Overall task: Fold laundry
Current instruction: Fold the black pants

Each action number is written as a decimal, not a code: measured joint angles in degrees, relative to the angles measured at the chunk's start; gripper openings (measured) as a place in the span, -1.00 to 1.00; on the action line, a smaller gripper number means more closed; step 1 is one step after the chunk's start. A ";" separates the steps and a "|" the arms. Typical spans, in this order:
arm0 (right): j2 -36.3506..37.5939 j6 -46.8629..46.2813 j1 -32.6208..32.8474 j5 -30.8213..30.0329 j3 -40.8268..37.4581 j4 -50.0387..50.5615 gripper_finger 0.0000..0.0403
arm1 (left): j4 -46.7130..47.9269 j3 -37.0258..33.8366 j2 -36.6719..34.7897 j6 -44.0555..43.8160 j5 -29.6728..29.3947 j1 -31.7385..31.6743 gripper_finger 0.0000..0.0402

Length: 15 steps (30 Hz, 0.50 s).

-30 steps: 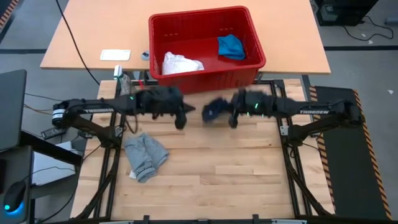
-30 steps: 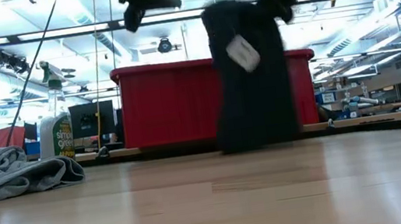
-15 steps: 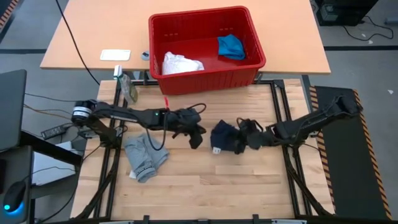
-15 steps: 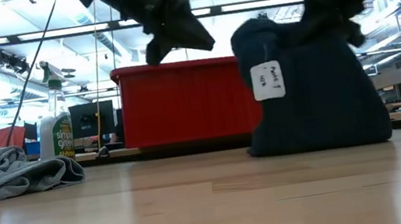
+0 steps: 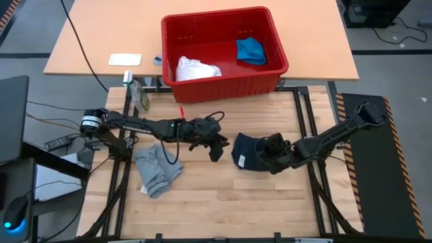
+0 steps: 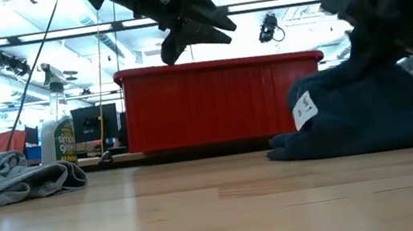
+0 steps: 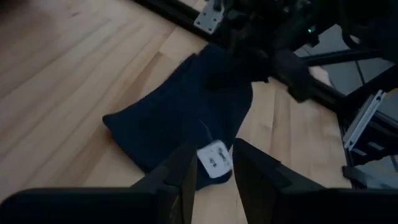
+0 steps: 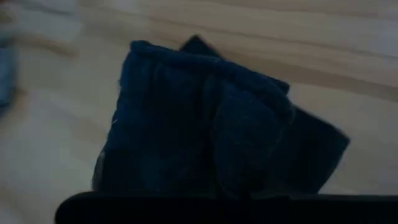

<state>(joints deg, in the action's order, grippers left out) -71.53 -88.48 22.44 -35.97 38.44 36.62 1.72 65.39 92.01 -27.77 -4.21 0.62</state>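
Under the right gripper, whose fingers are clenched on it, the navy garment lies bunched on the wooden table. Just beside its white tag, the left gripper hovers, fingers slightly parted, grasping nothing.

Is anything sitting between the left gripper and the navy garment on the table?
Nothing visible. The left gripper hangs above the wood, fingers apart, with only bare table between it and the navy garment. The right gripper is at the garment's far side, not in between.
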 joint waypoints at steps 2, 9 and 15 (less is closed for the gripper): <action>-2.24 -0.02 -2.59 0.57 0.01 0.07 -0.95 | -1.82 0.01 1.13 -0.11 0.02 0.00 -0.47; -9.57 5.67 -12.29 13.11 0.00 0.97 -0.64 | -3.73 0.02 3.82 -1.47 2.62 0.00 -0.47; -6.27 12.99 -14.92 19.46 0.00 1.26 -0.08 | -1.94 0.00 0.43 -1.60 2.57 -1.16 -0.47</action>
<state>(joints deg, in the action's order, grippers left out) -77.81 -75.49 7.52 -16.51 38.44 37.88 -0.22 65.39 92.44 -29.36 -1.64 -0.54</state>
